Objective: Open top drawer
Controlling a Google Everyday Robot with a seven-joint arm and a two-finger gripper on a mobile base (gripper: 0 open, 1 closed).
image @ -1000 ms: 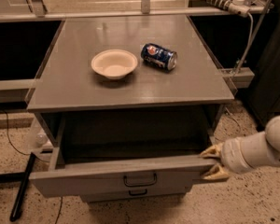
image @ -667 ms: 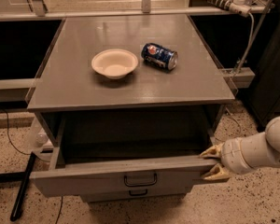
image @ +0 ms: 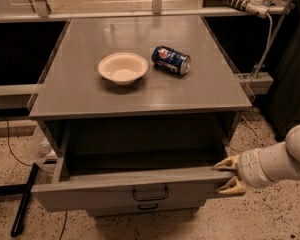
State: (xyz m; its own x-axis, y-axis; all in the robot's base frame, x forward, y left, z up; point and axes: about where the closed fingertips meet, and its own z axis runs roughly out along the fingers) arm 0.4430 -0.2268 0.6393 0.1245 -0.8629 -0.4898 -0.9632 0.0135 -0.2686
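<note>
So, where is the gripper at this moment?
In the camera view, the gripper is at the lower right, at the right end of the front panel of the top drawer, which stands pulled out under the grey table.

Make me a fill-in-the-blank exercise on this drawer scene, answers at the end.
The top drawer is ____, not shut.
The gripper is at the ____ end of its front panel.
On the cabinet top, the blue can lies on its ____.
The white bowl sits to the can's ____.
Answers: open; right; side; left.
</note>
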